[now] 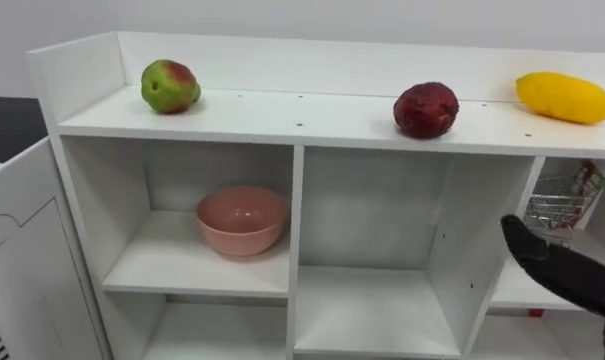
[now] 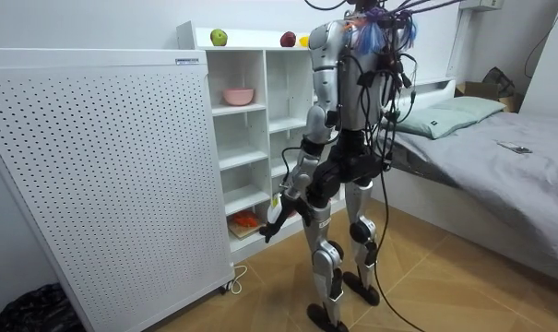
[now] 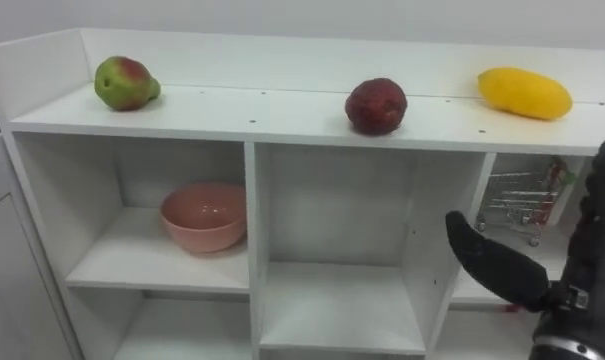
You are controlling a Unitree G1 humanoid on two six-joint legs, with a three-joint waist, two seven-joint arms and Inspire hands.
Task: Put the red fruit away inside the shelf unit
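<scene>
Three fruits lie on top of the white closet (image 1: pixel 342 120): a green-and-red one (image 1: pixel 169 86) at the left, a dark red one (image 1: pixel 426 109) past the middle and a long yellow one (image 1: pixel 565 97) at the right. My right hand (image 3: pixel 582 270) is raised at the lower right, in front of the right compartments. It is open, thumb out to the left, and holds nothing. In the room view I stand facing the closet, and my left hand (image 2: pixel 274 217) hangs low in front of my thighs.
A pink bowl (image 1: pixel 242 218) sits in the upper left compartment and a small wire cart (image 1: pixel 560 208) in the right one. The middle compartment (image 1: pixel 370 310) is bare. A white perforated panel (image 2: pixel 94 184) stands left of the closet, a bed (image 2: pixel 500 157) to my right. Something orange (image 2: pixel 246 219) lies on a low shelf.
</scene>
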